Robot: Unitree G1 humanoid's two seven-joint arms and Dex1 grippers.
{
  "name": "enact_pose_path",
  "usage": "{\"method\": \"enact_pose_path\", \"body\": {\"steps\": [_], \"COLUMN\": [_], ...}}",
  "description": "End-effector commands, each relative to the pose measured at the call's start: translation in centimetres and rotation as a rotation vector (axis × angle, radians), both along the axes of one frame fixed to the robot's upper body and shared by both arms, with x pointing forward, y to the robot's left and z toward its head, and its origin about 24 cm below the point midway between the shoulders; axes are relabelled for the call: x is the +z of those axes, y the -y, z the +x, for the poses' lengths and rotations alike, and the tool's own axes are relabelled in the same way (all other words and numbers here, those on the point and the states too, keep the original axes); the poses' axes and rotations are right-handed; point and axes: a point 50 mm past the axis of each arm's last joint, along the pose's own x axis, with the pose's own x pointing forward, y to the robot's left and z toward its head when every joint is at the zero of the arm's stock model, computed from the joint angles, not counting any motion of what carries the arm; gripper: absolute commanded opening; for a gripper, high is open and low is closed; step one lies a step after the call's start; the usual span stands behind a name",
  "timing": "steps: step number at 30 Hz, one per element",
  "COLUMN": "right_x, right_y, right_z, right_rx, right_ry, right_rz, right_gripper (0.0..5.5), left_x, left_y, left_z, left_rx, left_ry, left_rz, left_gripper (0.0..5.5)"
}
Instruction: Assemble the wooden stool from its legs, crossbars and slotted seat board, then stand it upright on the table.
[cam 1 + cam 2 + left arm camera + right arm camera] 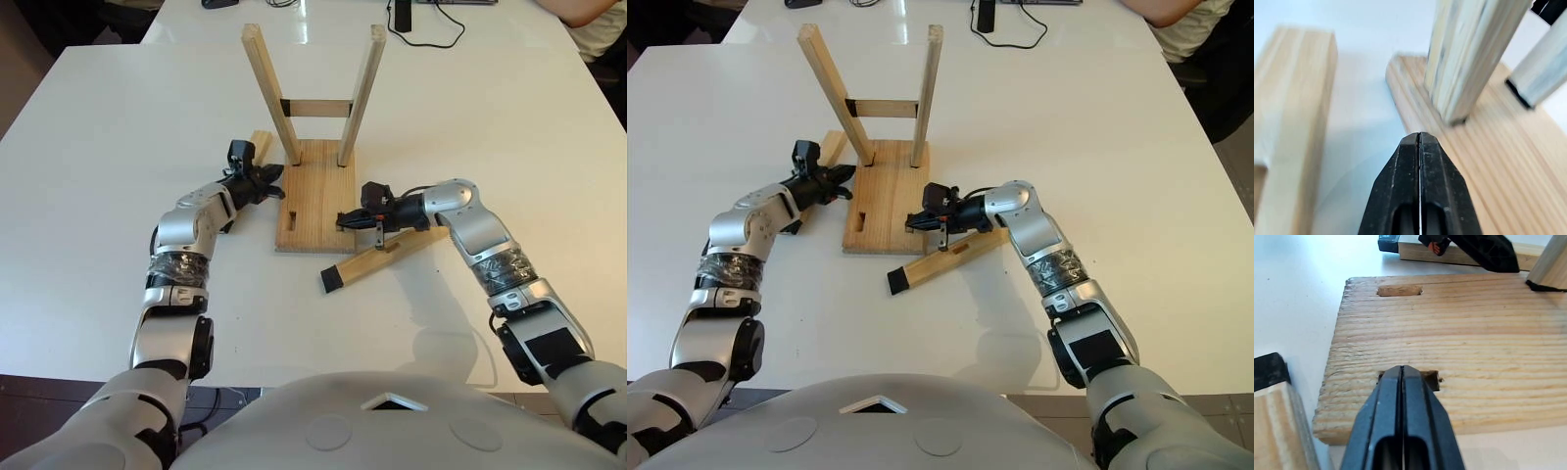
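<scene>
Two pincers, both fully closed and empty: the left gripper (277,176) sits at the seat board's (312,211) left edge, and the right gripper (343,221) points at its near right slot (1432,380). Upright legs (272,93) with a crossbar (318,108) stand on the board. A loose leg (382,259) lies just right of it on the white table (490,117).

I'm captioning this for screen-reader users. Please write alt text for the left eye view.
A slotted seat board lies flat on a table, two legs joined by a crossbar standing up from its far end. The left gripper and right gripper, both shut, point at its side edges; a loose leg lies beside the right gripper.
</scene>
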Motion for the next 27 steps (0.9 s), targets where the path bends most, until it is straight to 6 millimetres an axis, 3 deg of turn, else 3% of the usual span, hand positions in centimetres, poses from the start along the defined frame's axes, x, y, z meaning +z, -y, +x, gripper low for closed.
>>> {"method": "enact_pose_path", "body": {"steps": [1,3,6,9,12,16,21,25,27], "right_x": [1.3,4.1,6.9,8.0,8.4,7.5,4.0,1.8,1.2], "right_y": [3.1,6.3,10.9,13.8,14.1,14.8,15.2,14.8,14.5], "right_z": [1.0,0.5,-1.6,-4.3,-5.6,-6.1,-6.4,-7.0,-6.3], "right_rx": [-0.193,-0.253,-0.266,-0.235,-0.186,-0.145,-0.054,-0.051,-0.102], "right_ry": [0.015,0.051,0.047,0.006,-0.035,-0.076,-0.100,-0.123,-0.095], "right_rz": [0.028,0.071,0.056,-0.015,-0.036,-0.114,-0.287,-0.298,-0.291], "right_gripper": [0.04,0.04,0.04,0.04,0.04,0.04,0.04,0.04,0.04], "left_x": [1.6,2.6,3.5,4.0,4.6,5.4,5.1,4.5,4.1], "left_y": [-1.2,-2.6,-4.5,-3.9,-2.3,-1.0,-0.8,-0.8,-1.2], "left_z": [0.5,-0.7,-4.2,-8.6,-10.6,-10.9,-10.2,-9.9,-10.1], "left_rx": [0.075,0.130,0.217,0.219,0.163,0.127,0.129,0.103,0.103], "left_ry": [0.070,0.105,0.134,0.157,0.172,0.196,0.181,0.159,0.137], "left_rz": [-0.016,-0.049,-0.107,-0.175,-0.211,-0.264,-0.267,-0.239,-0.223], "left_gripper": [0.00,0.00,0.00,0.00,0.00,0.00,0.00,0.00,0.00]}}
